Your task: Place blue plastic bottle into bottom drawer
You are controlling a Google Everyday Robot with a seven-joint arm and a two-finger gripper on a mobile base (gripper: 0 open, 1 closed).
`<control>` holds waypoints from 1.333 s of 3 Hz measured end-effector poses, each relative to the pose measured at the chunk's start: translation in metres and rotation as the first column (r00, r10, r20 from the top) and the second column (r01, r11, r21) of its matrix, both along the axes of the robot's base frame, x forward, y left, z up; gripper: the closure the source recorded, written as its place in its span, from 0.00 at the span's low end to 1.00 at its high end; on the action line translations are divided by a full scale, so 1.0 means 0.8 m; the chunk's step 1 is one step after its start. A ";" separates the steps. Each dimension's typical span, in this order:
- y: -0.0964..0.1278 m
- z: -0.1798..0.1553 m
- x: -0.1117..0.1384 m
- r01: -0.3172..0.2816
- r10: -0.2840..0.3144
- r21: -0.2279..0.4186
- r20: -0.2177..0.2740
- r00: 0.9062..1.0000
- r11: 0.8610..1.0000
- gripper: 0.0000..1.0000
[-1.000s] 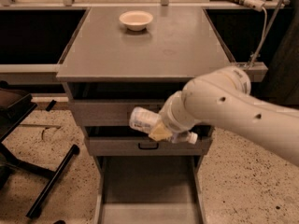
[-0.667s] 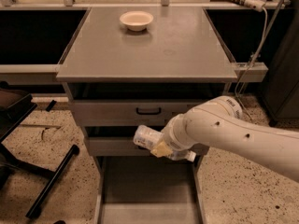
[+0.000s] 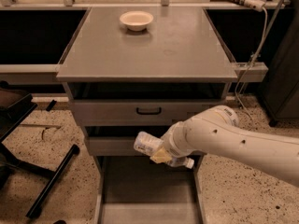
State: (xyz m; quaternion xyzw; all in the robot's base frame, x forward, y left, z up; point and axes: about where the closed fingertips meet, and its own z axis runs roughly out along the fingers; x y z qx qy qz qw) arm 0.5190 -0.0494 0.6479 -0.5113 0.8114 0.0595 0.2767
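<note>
Blue plastic bottle (image 3: pixel 145 144) was clamped in the gripper (image 3: pixel 164 154), whose yellowish fingers (image 3: pixel 160 157) were closed around its middle. It lay nearly on its side, the base up and to the left, the white cap down and to the right. Held in the air, it touched nothing but the fingers. It hung in front of the middle drawer (image 3: pixel 107 146) and above the back part of the bottom drawer (image 3: pixel 149 190). That drawer stood pulled out, its flat grey floor bare where it could be seen. The white arm (image 3: pixel 233 141) reached in from the right edge and crossed the right side of the cabinet front. Above the bottle, the top drawer (image 3: pixel 112 112) was shut, its black handle (image 3: pixel 148 110) in plain sight. On the counter (image 3: pixel 163 50) over the drawers sat a cream bowl (image 3: pixel 136 20), near the back edge and well apart from the gripper. To the left, a black chair base (image 3: pixel 51 181) rested on the speckled floor (image 3: pixel 233 199).
</note>
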 end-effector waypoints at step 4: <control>-0.026 -0.258 -0.040 0.086 -0.075 0.103 -0.109 0.991 0.991 1.00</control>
